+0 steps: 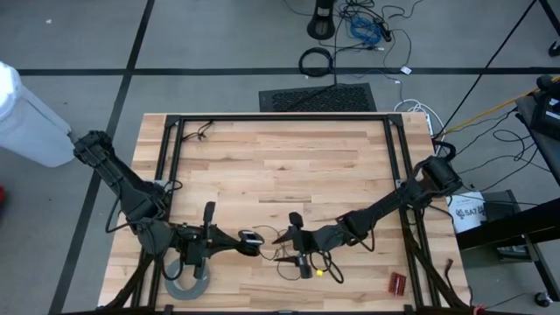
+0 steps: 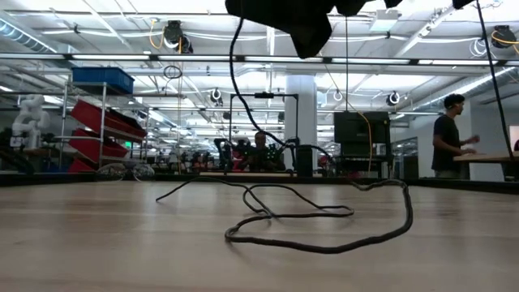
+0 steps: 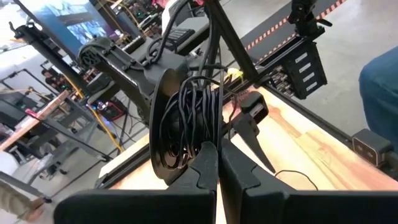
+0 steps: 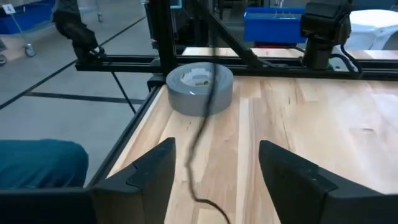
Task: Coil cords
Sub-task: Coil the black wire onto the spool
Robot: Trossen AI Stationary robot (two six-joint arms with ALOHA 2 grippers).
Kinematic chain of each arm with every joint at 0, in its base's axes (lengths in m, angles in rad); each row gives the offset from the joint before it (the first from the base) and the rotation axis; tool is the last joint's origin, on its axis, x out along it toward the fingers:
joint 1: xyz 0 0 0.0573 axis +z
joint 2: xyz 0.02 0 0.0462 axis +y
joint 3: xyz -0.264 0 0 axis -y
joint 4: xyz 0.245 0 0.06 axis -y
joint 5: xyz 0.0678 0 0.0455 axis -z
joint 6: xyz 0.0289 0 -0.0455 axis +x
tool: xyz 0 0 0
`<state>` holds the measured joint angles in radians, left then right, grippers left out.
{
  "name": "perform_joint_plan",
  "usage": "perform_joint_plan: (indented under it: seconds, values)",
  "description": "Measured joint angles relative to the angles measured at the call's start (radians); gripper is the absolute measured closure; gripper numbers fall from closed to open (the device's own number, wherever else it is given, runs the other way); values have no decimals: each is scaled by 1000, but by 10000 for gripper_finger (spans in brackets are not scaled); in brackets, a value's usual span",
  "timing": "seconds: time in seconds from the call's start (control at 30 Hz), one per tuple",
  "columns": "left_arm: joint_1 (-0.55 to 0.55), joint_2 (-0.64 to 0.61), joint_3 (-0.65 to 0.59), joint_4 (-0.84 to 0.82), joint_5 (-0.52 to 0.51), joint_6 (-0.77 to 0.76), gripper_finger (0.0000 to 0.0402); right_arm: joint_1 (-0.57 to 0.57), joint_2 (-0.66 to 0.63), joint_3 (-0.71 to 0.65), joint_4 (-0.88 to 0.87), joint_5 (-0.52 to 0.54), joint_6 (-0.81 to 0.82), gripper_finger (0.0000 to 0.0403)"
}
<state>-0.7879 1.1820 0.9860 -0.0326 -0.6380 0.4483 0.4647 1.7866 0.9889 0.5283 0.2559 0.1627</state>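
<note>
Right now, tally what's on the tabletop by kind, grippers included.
Grippers: 2, left gripper shut on the disc, right gripper open
Cord with black disc: 1, wire
Grey tape roll: 1
Small red item: 1
Total: 5

You see two dark, jointed arms, thin black cables looping along them; the right gripper (image 4: 214, 171) has broad, wedge-shaped black fingers.

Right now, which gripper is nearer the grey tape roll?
Left. The left gripper sits just beside the tape roll at the table's near-left corner; the right gripper is farther toward the middle.
</note>
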Motion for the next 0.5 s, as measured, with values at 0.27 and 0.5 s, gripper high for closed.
perform_joint_plan:
  seconds: [0.27, 0.5]
  values:
    - [0, 0, 0, 1, 0, 33, 400, 10, -8, 0, -3, -54, 8, 284]
    - [0, 0, 0, 8, 0, 36, 400, 10, -8, 0, -3, -53, 2, 395]
